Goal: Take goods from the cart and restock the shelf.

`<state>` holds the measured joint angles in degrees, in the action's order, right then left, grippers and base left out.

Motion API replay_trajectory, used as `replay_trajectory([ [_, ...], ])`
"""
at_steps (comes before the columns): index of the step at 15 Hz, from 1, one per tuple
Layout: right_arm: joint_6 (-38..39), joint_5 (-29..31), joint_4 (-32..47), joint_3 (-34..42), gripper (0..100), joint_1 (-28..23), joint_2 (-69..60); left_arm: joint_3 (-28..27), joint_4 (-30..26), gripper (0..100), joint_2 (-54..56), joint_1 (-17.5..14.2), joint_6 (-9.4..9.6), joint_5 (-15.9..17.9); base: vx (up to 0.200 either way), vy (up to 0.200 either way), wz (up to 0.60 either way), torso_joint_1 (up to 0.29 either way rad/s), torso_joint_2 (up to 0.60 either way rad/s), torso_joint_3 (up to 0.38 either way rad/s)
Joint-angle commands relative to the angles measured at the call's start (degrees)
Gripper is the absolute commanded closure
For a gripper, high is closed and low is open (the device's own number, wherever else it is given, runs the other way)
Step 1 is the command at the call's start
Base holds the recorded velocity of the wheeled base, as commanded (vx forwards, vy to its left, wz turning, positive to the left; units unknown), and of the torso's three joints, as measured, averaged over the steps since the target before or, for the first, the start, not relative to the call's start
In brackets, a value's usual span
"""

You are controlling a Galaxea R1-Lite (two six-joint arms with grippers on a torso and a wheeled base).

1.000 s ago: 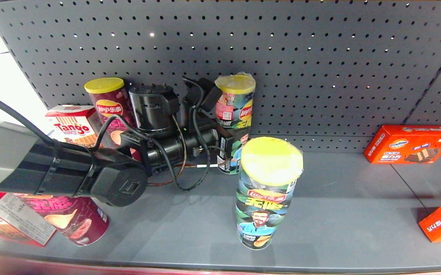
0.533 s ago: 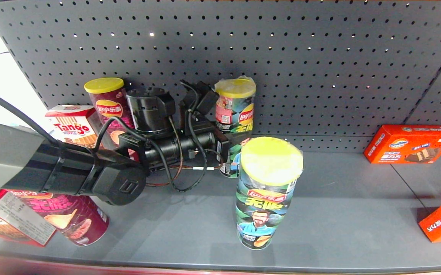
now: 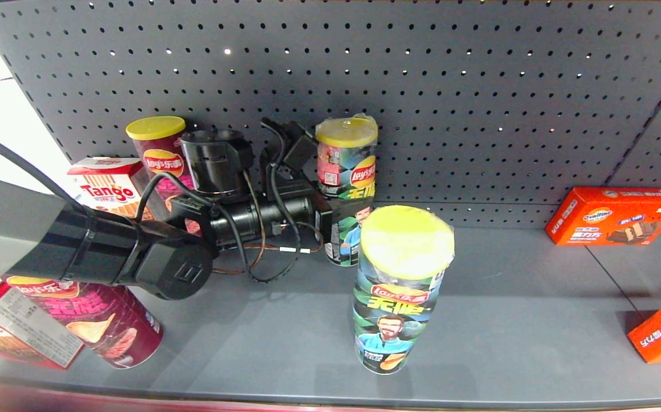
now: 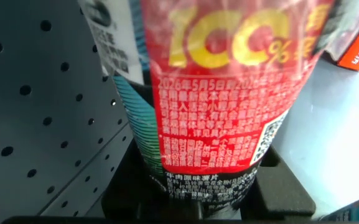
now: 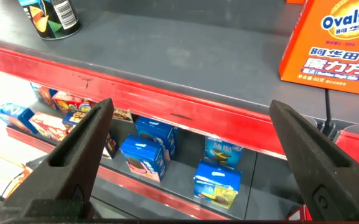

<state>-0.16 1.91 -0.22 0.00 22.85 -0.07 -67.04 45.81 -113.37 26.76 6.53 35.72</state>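
While left gripper (image 3: pixel 331 221) clamps it, chip can (image 3: pixel 346 169) stands upright, lid (image 3: pixel 346 131) up.

- Both ends of the green chip can (image 4: pixel 216 93) are cut off in the left wrist view; it covers most of the left pincer (image 4: pixel 207 196) clamped on it.
- In the head view the arm (image 3: pixel 107 257) hides part of the upright maroon can (image 3: pixel 158 151).
- The tipped maroon can (image 3: pixel 115 326) lies partly behind the arm and a box (image 3: pixel 15 332).
- The orange box (image 5: pixel 338 43) is cut by the right wrist view's edge.
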Motion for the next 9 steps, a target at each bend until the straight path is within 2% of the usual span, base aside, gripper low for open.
replay_trajectory([
  [1, 0.0, 0.0, 0.0, 0.0, 0, 0.0, 0.1, -0.4, 0.1, 100, -0.6, -0.1, 0.06, 0.1, 0.0, 0.0, 0.0, 0.0, 0.0, 0.0],
  [9, 0.0, 0.0, 0.0, 0.0, 0, 0.0, 0.1, -3.4, 0.1, 100, -3.1, 0.2, 0.23, 0.1, 0.0, 0.0, 0.0, 0.0, 0.0, 0.0],
])
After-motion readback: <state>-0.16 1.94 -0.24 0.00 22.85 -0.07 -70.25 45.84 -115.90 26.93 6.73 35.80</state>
